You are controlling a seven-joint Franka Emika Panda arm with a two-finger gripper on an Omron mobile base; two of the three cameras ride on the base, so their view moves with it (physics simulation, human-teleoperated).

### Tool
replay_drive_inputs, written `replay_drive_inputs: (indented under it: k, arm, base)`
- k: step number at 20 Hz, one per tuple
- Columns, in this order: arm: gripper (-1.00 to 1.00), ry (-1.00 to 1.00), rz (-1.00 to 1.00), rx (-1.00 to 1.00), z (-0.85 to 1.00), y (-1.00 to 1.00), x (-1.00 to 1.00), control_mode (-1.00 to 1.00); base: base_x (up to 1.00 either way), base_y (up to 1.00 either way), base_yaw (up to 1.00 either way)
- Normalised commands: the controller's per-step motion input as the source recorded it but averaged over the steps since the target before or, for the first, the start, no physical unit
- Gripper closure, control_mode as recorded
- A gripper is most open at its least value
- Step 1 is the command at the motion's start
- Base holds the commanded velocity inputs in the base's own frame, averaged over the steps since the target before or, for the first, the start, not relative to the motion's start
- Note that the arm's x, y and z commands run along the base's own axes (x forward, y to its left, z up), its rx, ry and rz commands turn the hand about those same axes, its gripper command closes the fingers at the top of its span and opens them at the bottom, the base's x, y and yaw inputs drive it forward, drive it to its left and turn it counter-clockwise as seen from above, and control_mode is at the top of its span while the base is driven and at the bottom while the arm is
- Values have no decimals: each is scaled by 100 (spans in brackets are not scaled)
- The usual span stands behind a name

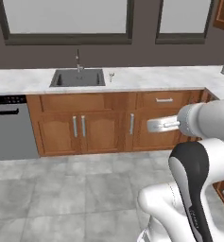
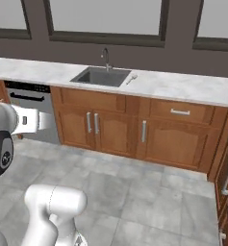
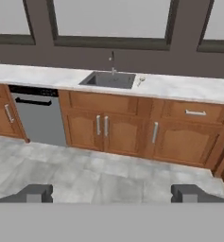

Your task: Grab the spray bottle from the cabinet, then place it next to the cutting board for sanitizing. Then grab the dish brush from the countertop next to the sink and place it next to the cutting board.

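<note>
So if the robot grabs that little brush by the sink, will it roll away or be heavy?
The dish brush looks tiny beside the sink, so it is probably very light. It lies flat on the countertop, so it shouldn't tip, though its round head might let it roll if nudged. It's too small here to judge slipperiness.

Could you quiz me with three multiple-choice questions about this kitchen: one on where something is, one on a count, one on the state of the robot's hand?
1. Where does the dish brush lie?
A. On the countertop just right of the sink
B. Inside the sink
C. On the floor

2. How many handles are on the doors under the sink?
A. One
B. Two
C. Four

3. What is the end effector doing?
A. Shut on the brush
B. Open, holding nothing
C. Shut on a handle

Answers: 1 A, the brush rests on marble beside the basin. 2 B, two handles meet below it. 3 B, its fingertips stand wide apart above the floor.
</note>
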Motion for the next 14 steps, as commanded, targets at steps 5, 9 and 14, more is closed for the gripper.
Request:
replay_drive_inputs:
  k: [5,9,14]
  arm:
    - [-100,0,0,0,0,0,0,100]
    - [-100,0,0,0,0,0,0,100]
    - [-100,0,0,0,0,0,0,100]
  base:
    - [100,24,-31]
    - [100,61,-48]
    - [90,46,-29]
